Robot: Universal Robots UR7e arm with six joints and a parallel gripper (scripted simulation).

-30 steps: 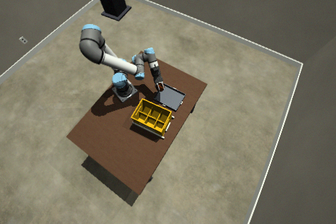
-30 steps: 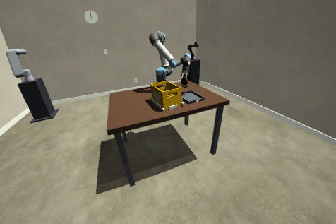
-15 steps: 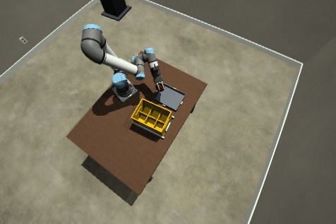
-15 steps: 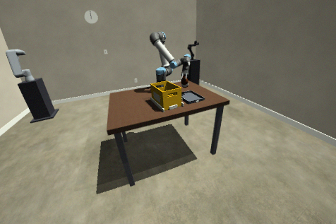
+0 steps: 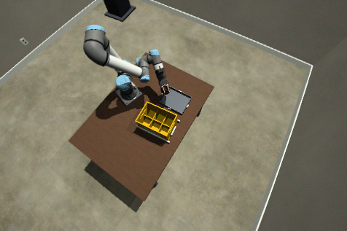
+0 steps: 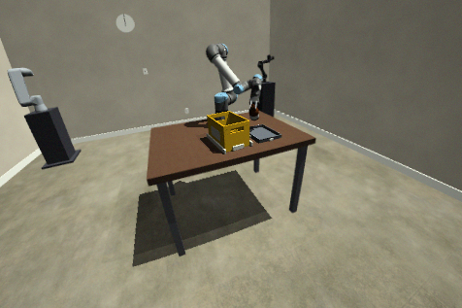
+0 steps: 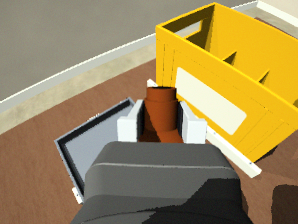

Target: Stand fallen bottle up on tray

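Observation:
My gripper (image 7: 160,111) is shut on a brown bottle (image 7: 161,115), held between the two white fingers. In the top view the gripper (image 5: 165,89) holds the bottle (image 5: 165,89) over the upper-left corner of the dark tray (image 5: 176,100). In the exterior view the bottle (image 6: 253,111) hangs above the table behind the tray (image 6: 264,133), lifted clear of it. The tray (image 7: 93,145) lies below and to the left of the fingers in the wrist view. The bottle's lower part is hidden by the gripper body.
A yellow crate (image 5: 157,119) with several empty compartments stands right beside the tray on the brown table (image 5: 138,130); it also shows in the wrist view (image 7: 229,79) close to the right of the fingers. The arm's base (image 5: 125,87) sits at the table's back edge.

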